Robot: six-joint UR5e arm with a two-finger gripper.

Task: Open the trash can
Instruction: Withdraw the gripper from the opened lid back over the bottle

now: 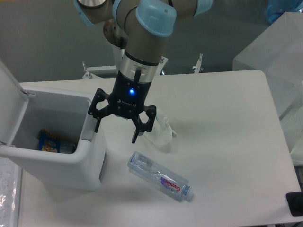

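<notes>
Lying nearest the camera on the white tabletop [227, 142] is a clear plastic bottle [159, 176], on its side, cap end pointing toward the lower right, with a pink and blue label near that end. To its left, at the tabletop's left edge, stands the trash can [71, 163], a big white boxy bin. Its lid [10, 101] is swung up and tilted back on the far left side, so the inside is open to view. At the bottom of the bin lies a colourful wrapper [49, 142] in blue, yellow and red. Just above the bin's right rim hangs the end effector [118, 129], its black fingers spread apart and gripping nothing; one fingertip sits right at the rim, the other over the tabletop. Behind it rests a crumpled white bag [161, 132], partly hidden by the fingers.
</notes>
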